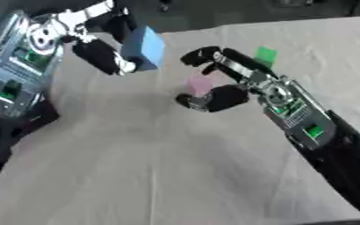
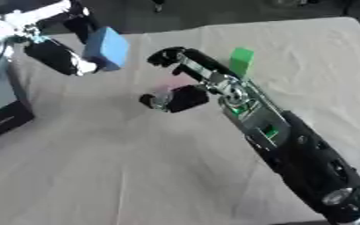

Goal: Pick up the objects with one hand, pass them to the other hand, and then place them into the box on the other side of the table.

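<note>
one blue block (image 1: 144, 47), one pink block (image 1: 199, 85), one green block (image 2: 241, 61), two hands

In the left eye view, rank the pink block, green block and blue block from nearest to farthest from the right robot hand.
1. Pink block: between the right robot hand's fingers and thumb.
2. Green block: just behind it, toward the right.
3. Blue block: farthest, at the left robot hand.
</note>
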Robot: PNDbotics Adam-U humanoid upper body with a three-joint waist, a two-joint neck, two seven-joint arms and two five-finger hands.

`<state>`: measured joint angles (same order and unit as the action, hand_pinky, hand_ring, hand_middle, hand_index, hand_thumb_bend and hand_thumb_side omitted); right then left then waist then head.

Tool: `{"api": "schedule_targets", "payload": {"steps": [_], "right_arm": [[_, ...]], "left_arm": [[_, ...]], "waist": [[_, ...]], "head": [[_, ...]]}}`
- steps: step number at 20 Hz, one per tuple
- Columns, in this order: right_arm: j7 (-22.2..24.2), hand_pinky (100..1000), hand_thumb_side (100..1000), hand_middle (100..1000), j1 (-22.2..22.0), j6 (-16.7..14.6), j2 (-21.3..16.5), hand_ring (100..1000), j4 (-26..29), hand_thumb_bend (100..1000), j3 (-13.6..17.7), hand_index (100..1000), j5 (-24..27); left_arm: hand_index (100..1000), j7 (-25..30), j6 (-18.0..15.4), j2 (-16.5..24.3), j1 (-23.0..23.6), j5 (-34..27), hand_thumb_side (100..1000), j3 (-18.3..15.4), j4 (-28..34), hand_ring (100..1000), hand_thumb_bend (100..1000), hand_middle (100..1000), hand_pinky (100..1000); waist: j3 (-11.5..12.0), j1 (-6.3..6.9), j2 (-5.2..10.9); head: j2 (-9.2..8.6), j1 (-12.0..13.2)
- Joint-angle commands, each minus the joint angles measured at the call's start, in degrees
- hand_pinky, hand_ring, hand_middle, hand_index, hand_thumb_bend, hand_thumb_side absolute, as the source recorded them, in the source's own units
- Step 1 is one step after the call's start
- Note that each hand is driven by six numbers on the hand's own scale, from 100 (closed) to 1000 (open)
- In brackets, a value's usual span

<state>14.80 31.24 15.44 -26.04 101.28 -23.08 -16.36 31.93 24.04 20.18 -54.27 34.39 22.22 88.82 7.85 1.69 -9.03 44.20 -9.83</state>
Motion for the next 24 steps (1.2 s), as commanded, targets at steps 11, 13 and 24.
{"api": "schedule_targets", "payload": {"steps": [11, 13, 24], "right_arm": [[-0.6, 796, 360, 813, 0.6, -0.2, -1.0, 874, 0.3, 429, 0.6, 843, 0.1], [-0.7, 795, 359, 813, 0.5, -0.1, -1.2, 874, 0.6, 431, 0.7, 843, 0.1], [-1.3, 793, 350, 813, 0.5, 0.6, -2.1, 873, 2.6, 440, 1.1, 841, 0.8]], "left_arm": [[401, -4.6, 2.2, 5.2, 0.9, -2.4, 100, -4.6, 4.1, 615, 100, 412, 797], [402, -5.4, 2.9, 7.3, 1.4, -2.4, 100, -6.3, 4.7, 616, 100, 412, 797], [420, -5.2, 3.5, 18.7, 4.8, 2.3, 100, -10.9, -2.9, 622, 117, 418, 785]], "waist": [[-0.1, 0.34, 0.66], [-0.1, 0.41, 0.63], [-0.4, 0.57, 0.56]], "head": [[-0.09, 0.2], [-0.09, 0.6], [-0.09, 6.8]]}}
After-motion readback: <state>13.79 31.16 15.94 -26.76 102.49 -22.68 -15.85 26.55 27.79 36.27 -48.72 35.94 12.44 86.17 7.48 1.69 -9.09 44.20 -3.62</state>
